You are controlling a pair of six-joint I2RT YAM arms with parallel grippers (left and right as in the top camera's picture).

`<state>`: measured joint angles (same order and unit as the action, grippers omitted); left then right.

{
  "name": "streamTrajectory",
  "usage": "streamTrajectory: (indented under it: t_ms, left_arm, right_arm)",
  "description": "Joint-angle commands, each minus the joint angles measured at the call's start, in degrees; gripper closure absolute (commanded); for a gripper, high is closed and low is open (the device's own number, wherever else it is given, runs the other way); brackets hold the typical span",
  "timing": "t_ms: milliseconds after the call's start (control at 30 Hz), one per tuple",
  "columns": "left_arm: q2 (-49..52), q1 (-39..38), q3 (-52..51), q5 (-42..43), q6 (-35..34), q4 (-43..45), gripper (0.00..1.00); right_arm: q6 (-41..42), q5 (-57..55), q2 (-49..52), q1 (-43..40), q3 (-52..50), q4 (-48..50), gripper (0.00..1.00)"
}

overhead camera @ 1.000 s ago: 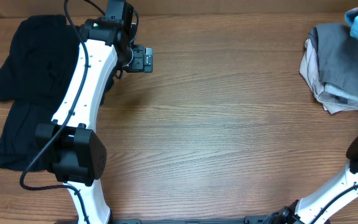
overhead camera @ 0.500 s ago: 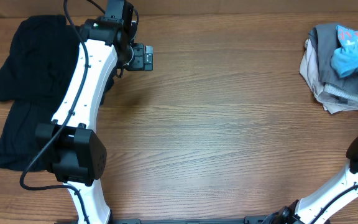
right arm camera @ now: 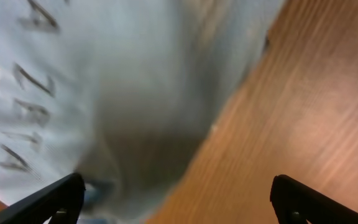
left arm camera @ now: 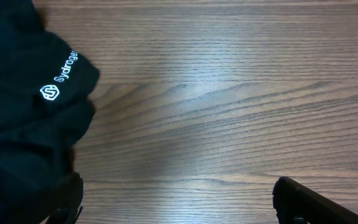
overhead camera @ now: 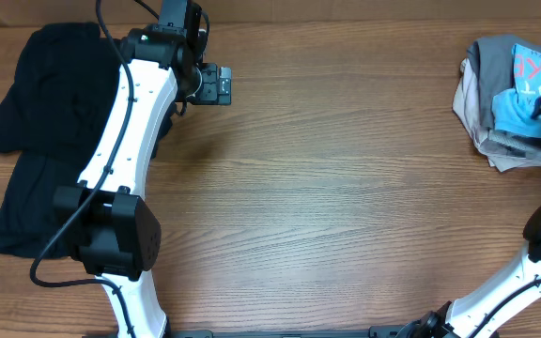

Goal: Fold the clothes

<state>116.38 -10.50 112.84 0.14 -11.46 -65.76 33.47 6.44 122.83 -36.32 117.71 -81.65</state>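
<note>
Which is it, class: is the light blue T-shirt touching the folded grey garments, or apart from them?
Touching. The overhead view shows the T-shirt lying on top of the grey garments.

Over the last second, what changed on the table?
The light blue T-shirt dropped from the top right corner onto the grey and beige folded garments. The right gripper now stands open, apparently having released it. The left gripper, open, and the black shirt stayed put.

One wooden table (overhead camera: 346,188) holds four pieces of clothing: one light blue T-shirt (overhead camera: 517,108), one black shirt (overhead camera: 45,113), one grey garment (overhead camera: 488,58) and one beige garment (overhead camera: 466,101). There are two robot arms, the left arm (overhead camera: 125,113) and the right arm (overhead camera: 519,277).
</note>
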Motion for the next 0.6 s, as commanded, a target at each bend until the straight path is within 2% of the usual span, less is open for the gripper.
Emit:
streamTrajectory:
  t_ms: [0, 200, 333, 467, 533, 567]
  left_arm:
    - [0.2, 0.0, -0.2, -0.6, 0.9, 0.5, 0.0]
    - [0.2, 0.0, -0.2, -0.6, 1.0, 0.5, 0.0]
    - [0.2, 0.0, -0.2, -0.6, 1.0, 0.6, 0.0]
    - [0.2, 0.0, -0.2, -0.6, 1.0, 0.6, 0.0]
    - [0.2, 0.0, -0.2, -0.6, 1.0, 0.7, 0.0]
    - [0.2, 0.0, -0.2, -0.6, 0.9, 0.7, 0.0]
  right_arm:
    - [-9.7, -0.4, -3.3, 0.1, 0.2, -1.2, 0.0]
    - [-21.6, 5.5, -7.5, 0.2, 0.3, 0.2, 0.05]
    - [-25.0, 7.8, -11.0, 0.2, 2.1, 3.0, 0.12]
    - [-26.1, 7.8, -13.6, 0.3, 2.2, 11.6, 0.18]
    - [-27.6, 7.6, -13.3, 0.3, 2.1, 16.8, 0.19]
    - [-28.2, 7.6, -12.9, 0.3, 2.1, 18.6, 0.16]
